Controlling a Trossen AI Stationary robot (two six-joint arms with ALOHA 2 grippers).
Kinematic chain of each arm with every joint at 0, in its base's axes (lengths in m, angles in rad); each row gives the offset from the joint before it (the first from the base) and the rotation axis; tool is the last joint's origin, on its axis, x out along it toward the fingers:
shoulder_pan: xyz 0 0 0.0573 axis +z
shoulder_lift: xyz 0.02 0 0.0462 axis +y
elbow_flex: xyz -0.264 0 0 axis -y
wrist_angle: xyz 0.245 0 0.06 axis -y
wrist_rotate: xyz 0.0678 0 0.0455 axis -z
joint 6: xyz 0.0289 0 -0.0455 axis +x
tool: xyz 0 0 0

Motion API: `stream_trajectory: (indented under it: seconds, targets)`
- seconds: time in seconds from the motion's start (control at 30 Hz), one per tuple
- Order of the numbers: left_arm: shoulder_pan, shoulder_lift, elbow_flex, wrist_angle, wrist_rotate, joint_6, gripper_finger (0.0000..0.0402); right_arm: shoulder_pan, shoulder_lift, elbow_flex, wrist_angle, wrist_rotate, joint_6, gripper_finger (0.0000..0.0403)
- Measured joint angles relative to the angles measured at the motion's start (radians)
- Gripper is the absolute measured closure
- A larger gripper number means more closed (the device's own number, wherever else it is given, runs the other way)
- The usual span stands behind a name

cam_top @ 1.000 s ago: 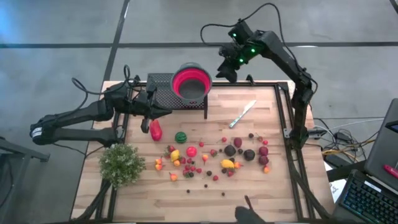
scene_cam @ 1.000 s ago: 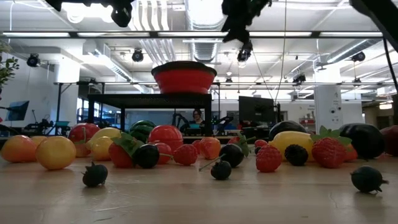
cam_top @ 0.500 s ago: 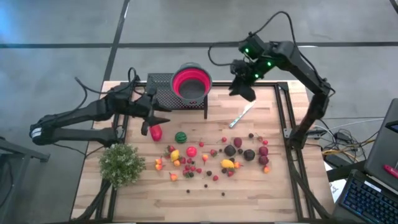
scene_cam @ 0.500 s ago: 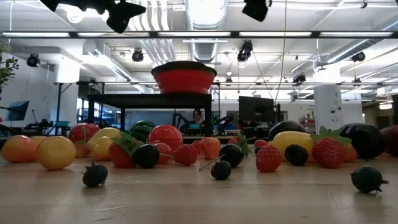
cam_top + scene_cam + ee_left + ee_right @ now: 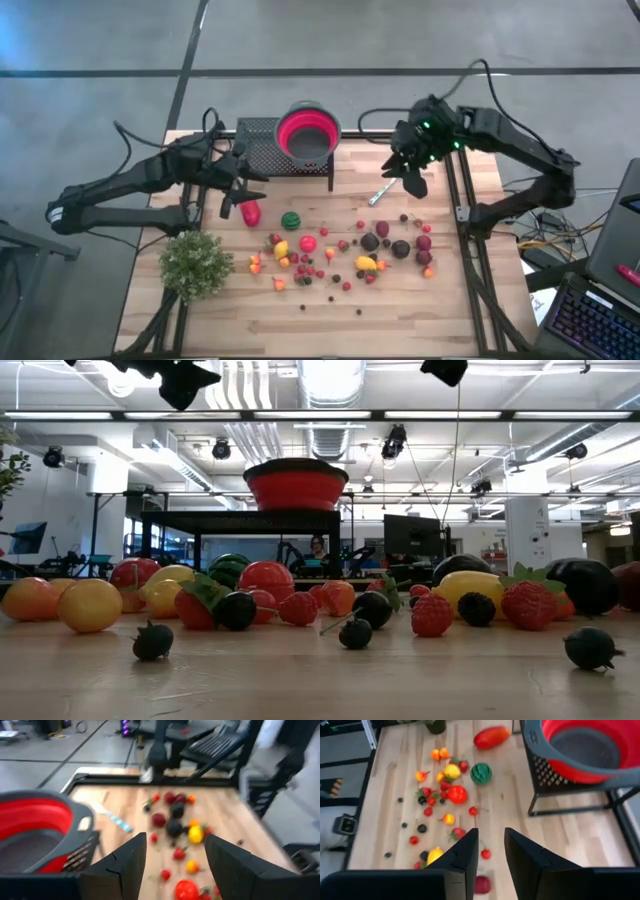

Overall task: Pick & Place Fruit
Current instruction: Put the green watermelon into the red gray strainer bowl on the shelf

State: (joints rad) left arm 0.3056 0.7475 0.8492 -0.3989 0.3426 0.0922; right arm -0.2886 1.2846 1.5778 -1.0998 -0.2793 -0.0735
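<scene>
**A:** Starting with the left jaws: half open, gripping nothing, hanging high at the left end of the black rack (image 5: 262,150).

**B:** And just on the near side of them, almost underneath, the large red piece (image 5: 250,212). Lying flat on the surface (image 5: 450,300), with its long axis running far to near as seen from above.

**A:** So probably a long drop and a squeeze across the narrow width, left to right. No long sideways reach called for.

**B:** Over to the right jaws: only narrowly parted, also empty. Hovering high above the silver knife (image 5: 388,186), to the right of the red bowl (image 5: 307,135).

**A:** Not the target there. Rest of the fruit (image 5: 340,255) scattered mid-surface, on the near side of both arms. Striped green piece (image 5: 290,220) just right of the big red one.

**B:** Maroon pieces (image 5: 385,240) toward the right, on the near side of the knife. Closer to the right jaws, then, though well apart from them.

**A:** Clear call for the big red one: left side by a wide margin. Hard to say from here how much height remains.

**B:** Worth watching for a roll if pinched off-centre. Bowl waiting up on the rack, just right and far of that left reach.
</scene>
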Motion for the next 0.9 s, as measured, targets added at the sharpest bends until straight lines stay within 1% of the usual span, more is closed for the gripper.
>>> stream_trajectory:
  seconds: [0.1, 0.17, 0.27, 0.37, 0.57, 0.73, 0.9]
  targets:
    - [-0.018, 0.002, 0.002, -0.058, -0.103, 0.037, 0.0195, 0.039, -0.067, -0.093, 0.081, 0.046, 0.0, 0.0326]
    - [-0.034, 0.002, 0.003, -0.081, -0.165, 0.043, 0.0195, 0.053, -0.103, -0.145, 0.113, 0.053, -0.001, 0.0332]
    - [-0.069, 0.002, 0.003, -0.09, -0.214, 0.041, 0.0196, 0.058, -0.146, -0.212, 0.149, 0.056, -0.001, 0.0341]
    - [-0.119, 0.008, 0.003, -0.09, -0.255, 0.03, 0.0198, 0.057, -0.173, -0.272, 0.179, 0.056, 0.039, 0.0349]
    - [-0.23, 0.062, 0.002, -0.089, -0.384, -0.001, 0.0198, 0.057, -0.179, -0.374, 0.215, 0.055, 0.088, 0.0361]
    - [-0.294, 0.133, 0.001, -0.09, -0.429, -0.053, 0.0198, 0.057, -0.177, -0.429, 0.241, 0.055, 0.095, 0.0363]
    - [-0.317, 0.195, 0.001, -0.091, -0.441, -0.069, 0.0198, 0.057, -0.178, -0.463, 0.245, 0.055, 0.106, 0.0355]
